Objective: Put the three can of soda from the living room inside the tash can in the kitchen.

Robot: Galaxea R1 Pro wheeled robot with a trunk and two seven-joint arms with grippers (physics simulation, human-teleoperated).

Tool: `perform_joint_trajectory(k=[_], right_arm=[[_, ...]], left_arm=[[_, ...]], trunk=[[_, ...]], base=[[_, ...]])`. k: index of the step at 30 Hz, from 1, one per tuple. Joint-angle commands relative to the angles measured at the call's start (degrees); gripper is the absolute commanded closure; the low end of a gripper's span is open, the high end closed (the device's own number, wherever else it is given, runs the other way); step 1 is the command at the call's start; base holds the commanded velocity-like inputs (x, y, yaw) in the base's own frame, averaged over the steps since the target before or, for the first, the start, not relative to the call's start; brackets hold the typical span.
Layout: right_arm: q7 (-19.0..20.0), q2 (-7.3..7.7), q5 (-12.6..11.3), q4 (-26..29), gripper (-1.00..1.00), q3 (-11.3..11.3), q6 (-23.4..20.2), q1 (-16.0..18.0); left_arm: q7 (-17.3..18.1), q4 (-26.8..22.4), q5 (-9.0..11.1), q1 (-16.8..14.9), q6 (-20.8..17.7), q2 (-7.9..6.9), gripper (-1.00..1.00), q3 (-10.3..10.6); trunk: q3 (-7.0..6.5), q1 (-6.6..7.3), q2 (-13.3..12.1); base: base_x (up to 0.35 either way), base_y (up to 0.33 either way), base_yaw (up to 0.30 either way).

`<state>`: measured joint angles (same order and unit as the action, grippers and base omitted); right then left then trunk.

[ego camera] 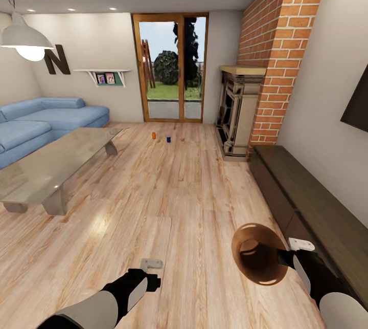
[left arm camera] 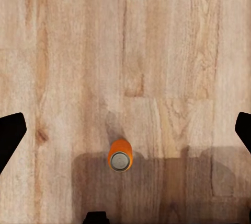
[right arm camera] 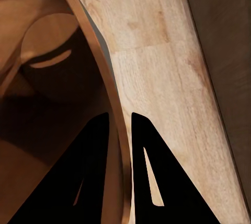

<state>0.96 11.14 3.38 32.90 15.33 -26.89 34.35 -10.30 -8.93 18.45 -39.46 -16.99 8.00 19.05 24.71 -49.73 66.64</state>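
Note:
An orange can of soda (left arm camera: 120,156) stands upright on the wood floor right beneath my left gripper (left arm camera: 125,130), which is open, its fingers spread wide on either side of the can. In the head view that gripper (ego camera: 148,282) hangs low at the near left. Two more cans stand far off near the glass doors, one orange (ego camera: 153,135) and one blue (ego camera: 168,139). My right gripper (ego camera: 280,256) is shut on the rim of the tash can (ego camera: 255,262), held tilted with its brown inside facing me. Its fingers (right arm camera: 151,172) pinch the wall of the bin (right arm camera: 47,78).
A low grey coffee table (ego camera: 51,165) and a blue sofa (ego camera: 46,119) fill the left side. A dark low cabinet (ego camera: 306,201) runs along the right wall, with the brick fireplace (ego camera: 237,109) beyond it. Bare wood floor lies between me and the glass doors (ego camera: 171,68).

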Motion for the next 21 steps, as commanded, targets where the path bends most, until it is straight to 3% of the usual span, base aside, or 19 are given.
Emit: perform_joint_trajectory(k=[1, 6, 13, 18, 21], right_arm=[[0.27, 0.0, -0.33, 0.06, 1.0, 0.06, 0.01, 0.03], [0.27, -0.01, -0.37, 0.06, 1.0, 0.05, 0.0, 0.03], [0.12, -0.82, -0.09, 0.69, 1.0, -0.02, -2.31, -0.57], [0.1, -0.94, -0.1, 1.12, 1.0, -0.04, -5.46, -0.66], [0.1, -0.98, -0.11, 1.18, 1.0, -0.04, -5.59, -0.68]], left_arm=[[0.0, 0.0, 0.0, 0.0, 0.0, 0.0, -1.0, 0.0], [0.01, 0.15, 0.0, 0.0, 0.01, 0.0, -1.0, -0.04], [0.09, -0.13, 0.23, 0.68, -1.15, -2.28, -1.0, -0.43], [1.37, 0.07, 0.26, 0.76, -1.47, -2.64, -1.0, -0.73], [1.99, 0.03, 0.32, 0.78, -3.91, -2.7, -1.0, -0.82]], trunk=[[-0.01, 0.0, 0.01], [-0.01, 0.0, 0.01], [-0.01, 0.0, 0.01], [-0.01, 0.0, 0.01], [-0.01, 0.0, 0.01]], base=[[0.0, 0.0, 0.0], [0.0, 0.007, 0.0], [0.0, 0.103, 0.0], [0.0, 0.116, 0.0], [0.0, 0.04, 0.0]])
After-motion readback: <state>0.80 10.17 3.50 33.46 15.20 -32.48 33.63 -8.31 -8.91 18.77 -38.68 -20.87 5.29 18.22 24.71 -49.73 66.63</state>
